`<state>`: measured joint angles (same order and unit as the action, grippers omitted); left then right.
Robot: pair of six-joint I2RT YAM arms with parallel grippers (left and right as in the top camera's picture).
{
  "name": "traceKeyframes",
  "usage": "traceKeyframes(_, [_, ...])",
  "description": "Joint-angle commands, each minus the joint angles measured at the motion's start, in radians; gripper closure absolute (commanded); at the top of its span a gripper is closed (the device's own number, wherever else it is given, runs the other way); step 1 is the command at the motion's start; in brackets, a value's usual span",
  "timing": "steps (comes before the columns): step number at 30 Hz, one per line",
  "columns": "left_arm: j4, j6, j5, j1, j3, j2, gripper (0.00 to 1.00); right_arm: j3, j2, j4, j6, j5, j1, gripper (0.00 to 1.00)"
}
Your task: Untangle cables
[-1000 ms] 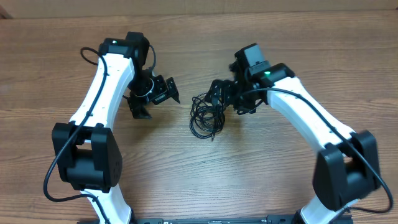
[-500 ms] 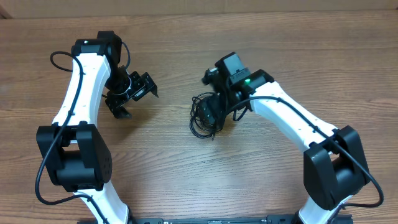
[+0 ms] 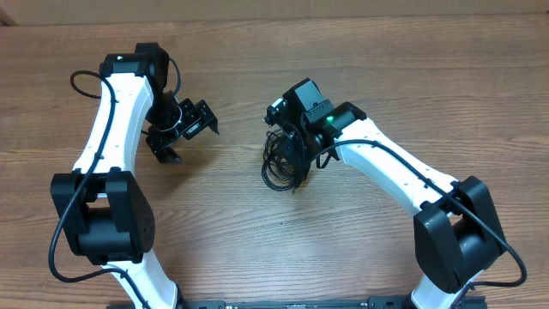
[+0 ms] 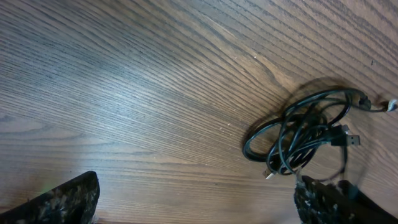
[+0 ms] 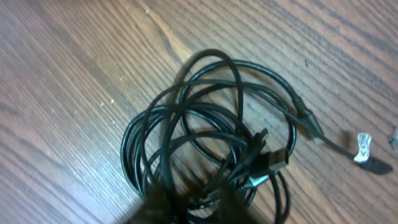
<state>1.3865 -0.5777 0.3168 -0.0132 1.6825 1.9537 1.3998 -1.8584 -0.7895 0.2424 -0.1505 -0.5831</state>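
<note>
Here the right pincer (image 3: 290, 144) sits clenched, its blurred fingertips (image 5: 186, 208) down in the near edge of the cables (image 3: 280, 167). They form a loose black coil on the wooden table (image 3: 369, 60), directly under and just ahead of it. Whether a strand is actually pinched cannot be told. A metal-tipped plug (image 5: 362, 148) trails out ahead and to its right. The left pincer (image 3: 190, 142) is released, jaws spread wide above the wood, with the coil well apart, ahead and to its right.
</note>
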Motion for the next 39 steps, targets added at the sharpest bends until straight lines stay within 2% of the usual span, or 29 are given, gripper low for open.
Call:
traceKeyframes(1, [0.0, -0.014, -0.013, 0.007, 0.021, 0.01, 0.0, -0.003, -0.002, 0.042, -0.124, -0.002, 0.002, 0.96])
traceKeyframes(4, [0.0, -0.014, -0.003, 0.007, 0.021, 0.01, 0.0, 0.038, -0.001, 0.062, -0.264, -0.041, 0.002, 0.96])
traceKeyframes(7, [0.005, -0.004, 0.024, 0.007, 0.021, 0.01, 0.0, 0.143, 0.011, 0.009, -0.341, -0.119, 0.009, 0.96])
traceKeyframes(10, [0.019, 0.021, 0.025, 0.012, 0.021, 0.01, 0.0, 0.31, 0.031, -0.106, -0.348, -0.205, 0.025, 0.96])
traceKeyframes(15, [0.033, 0.083, 0.049, 0.029, 0.021, 0.01, 0.0, 0.643, 0.057, -0.315, -0.347, -0.217, 0.051, 0.96])
traceKeyframes(19, [0.028, 0.224, 0.189, 0.045, 0.021, 0.01, 0.0, 0.871, 0.067, -0.425, -0.347, -0.218, 0.057, 0.96])
traceKeyframes(20, [0.024, 0.318, 0.274, 0.055, 0.021, 0.01, 0.0, 0.954, 0.073, -0.454, -0.347, -0.218, 0.057, 0.96])
traceKeyframes(25, [0.023, 0.451, 0.389, 0.069, 0.021, 0.01, 0.0, 1.058, 0.107, -0.457, -0.348, -0.192, 0.065, 0.96])
traceKeyframes(31, [0.021, 0.451, 0.378, 0.069, 0.021, 0.01, 0.0, 1.077, 0.151, -0.423, -0.353, -0.136, 0.098, 0.96])
traceKeyframes(35, [0.022, 0.451, 0.384, 0.069, 0.021, 0.01, 0.0, 1.074, 0.148, -0.433, -0.446, -0.097, 0.101, 0.96])
traceKeyframes(37, [0.023, 0.483, 0.457, 0.069, 0.021, 0.01, 0.0, 1.076, 0.152, -0.387, -0.551, -0.098, 0.101, 0.96])
traceKeyframes(39, [0.027, 0.61, 0.586, 0.069, 0.025, 0.009, 0.0, 1.076, 0.162, -0.342, -0.584, -0.097, 0.101, 0.96])
